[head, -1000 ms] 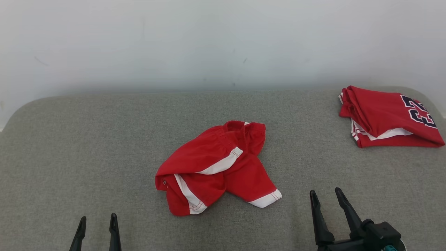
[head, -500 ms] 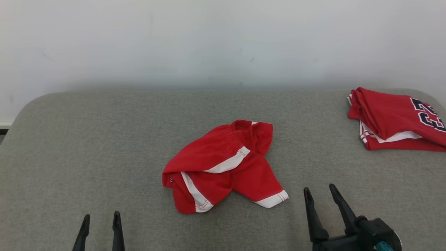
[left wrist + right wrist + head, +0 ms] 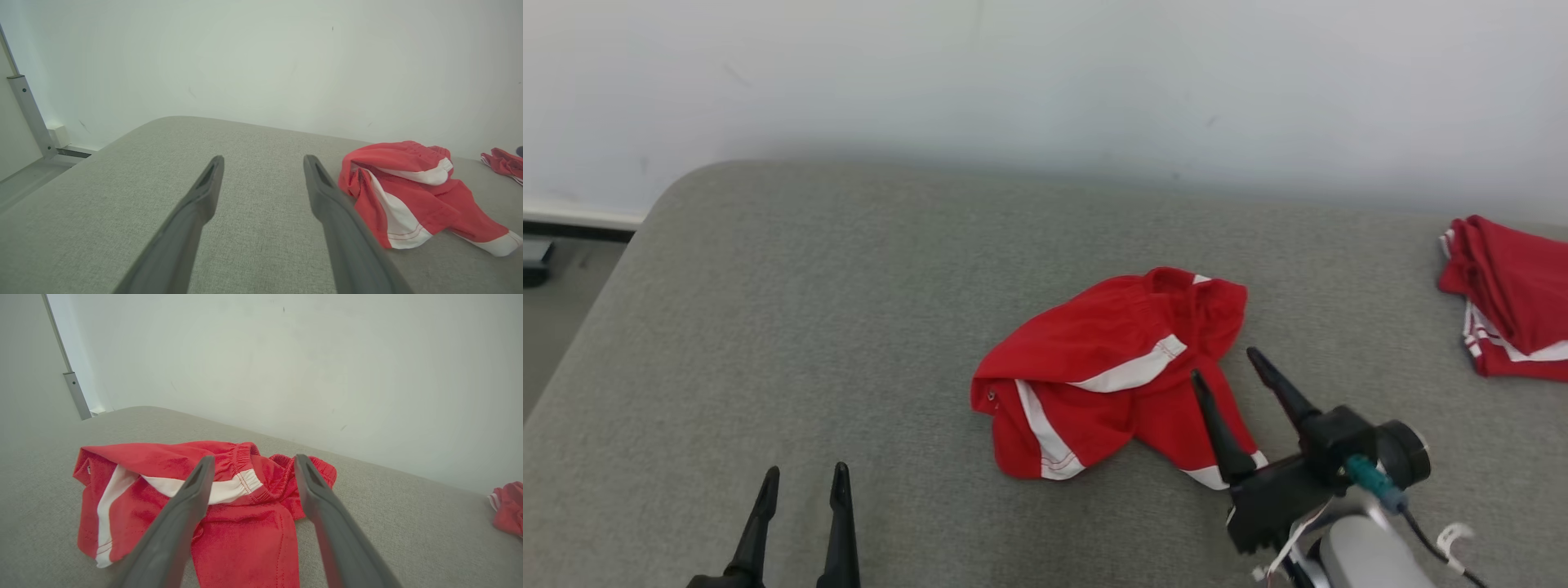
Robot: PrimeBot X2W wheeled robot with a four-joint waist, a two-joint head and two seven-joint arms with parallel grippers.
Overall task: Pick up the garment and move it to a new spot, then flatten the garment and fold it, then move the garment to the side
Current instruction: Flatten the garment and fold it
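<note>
Garment (image 3: pixel 1111 376) comes first, since the whole job is about it. It lies in a red heap near the middle of the bench (image 3: pixel 809 327), a bit to the right.

The bench is the biggest thing. It is grey and soft looking, with round corners. A pale wall (image 3: pixel 1045 82) stands behind it.

The garment is next in size. It is all scrunched up, with white stripes that bend over the folds and one leg or sleeve that sticks out toward the robot (I cannot tell which it is). It is not flat and not folded.

A smaller red pile (image 3: pixel 1515 298) sits far off at the right edge of the bench. That one looks neatly folded.

The right fingers (image 3: pixel 1217 425) are spread wide and hold nothing. They reach over the right side of the garment and point at its stretchy edge. I cannot tell if they touch the cloth.

The left fingers (image 3: pixel 840 523) are spread wide too and hold nothing. They sit low at the near left, well apart from the garment.

So I think the job is just at the start. The robot looks ready to grab, and all the steps are left to do: lift, move, flatten, fold, then slide to the side.
</note>
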